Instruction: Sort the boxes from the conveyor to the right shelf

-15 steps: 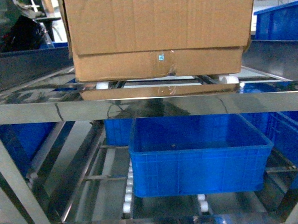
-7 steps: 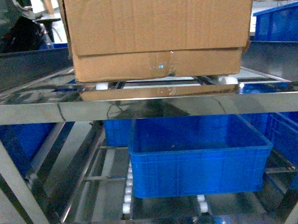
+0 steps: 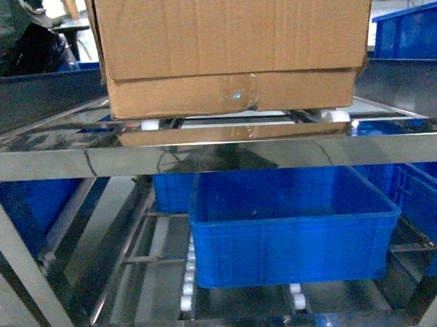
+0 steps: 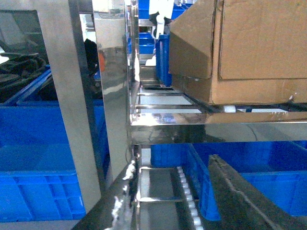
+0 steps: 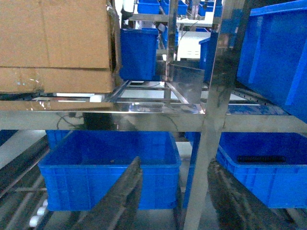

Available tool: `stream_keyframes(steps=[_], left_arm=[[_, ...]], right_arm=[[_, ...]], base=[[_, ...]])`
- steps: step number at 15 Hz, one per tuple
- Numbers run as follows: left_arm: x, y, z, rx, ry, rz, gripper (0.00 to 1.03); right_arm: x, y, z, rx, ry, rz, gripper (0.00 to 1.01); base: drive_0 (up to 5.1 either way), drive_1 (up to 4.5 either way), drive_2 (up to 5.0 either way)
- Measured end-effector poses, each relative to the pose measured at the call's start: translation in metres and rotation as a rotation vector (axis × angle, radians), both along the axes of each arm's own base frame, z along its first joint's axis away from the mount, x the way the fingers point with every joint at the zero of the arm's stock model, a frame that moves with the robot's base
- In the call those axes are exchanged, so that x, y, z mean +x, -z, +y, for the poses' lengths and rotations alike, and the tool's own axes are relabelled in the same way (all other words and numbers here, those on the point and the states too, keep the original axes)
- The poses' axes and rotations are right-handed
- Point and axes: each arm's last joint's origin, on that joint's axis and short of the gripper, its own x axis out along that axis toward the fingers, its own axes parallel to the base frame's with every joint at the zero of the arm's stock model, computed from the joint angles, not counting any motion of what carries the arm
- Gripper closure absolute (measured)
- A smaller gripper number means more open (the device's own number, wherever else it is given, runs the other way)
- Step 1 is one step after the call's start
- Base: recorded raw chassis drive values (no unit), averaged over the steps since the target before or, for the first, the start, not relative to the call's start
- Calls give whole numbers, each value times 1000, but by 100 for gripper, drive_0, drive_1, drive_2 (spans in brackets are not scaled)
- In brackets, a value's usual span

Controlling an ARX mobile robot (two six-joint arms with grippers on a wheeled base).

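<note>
The cardboard box is sitting on the upper tier of the right shelf, its taped bottom seam facing the head camera and its base resting on the white roller wheels of the rails; the conveyor is not showing in any view. On the tier below, a blue crate is lying directly under the box, with more blue crates beside and behind it. The left hand is hanging low, just outside the shelf's left post, below the level of the box and apart from it; its fingers are spreading wide and gripping nothing. The right hand is likewise standing parted and unloaded, below the front rail and in front of the lower crate, not touching the box. Placement is looking done, with both hands off the load; how deep the box is seated on the tier is hard to judge, since its top is running out of every view. Risks from here: the box is riding on free rollers, so a nudge could be sending it rolling along the rails; either hand, if lifting straight up, could be catching the front rail or the post; the ragged flap at the box corner could be snagging a finger.
</note>
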Motion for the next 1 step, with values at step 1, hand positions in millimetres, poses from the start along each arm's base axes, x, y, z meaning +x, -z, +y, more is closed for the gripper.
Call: stream_keyframes(steps=[1], left_arm=[[0,0,0,0,0,0,47]], right_arm=[[0,0,0,0,0,0,51]], base=[[0,0,0]])
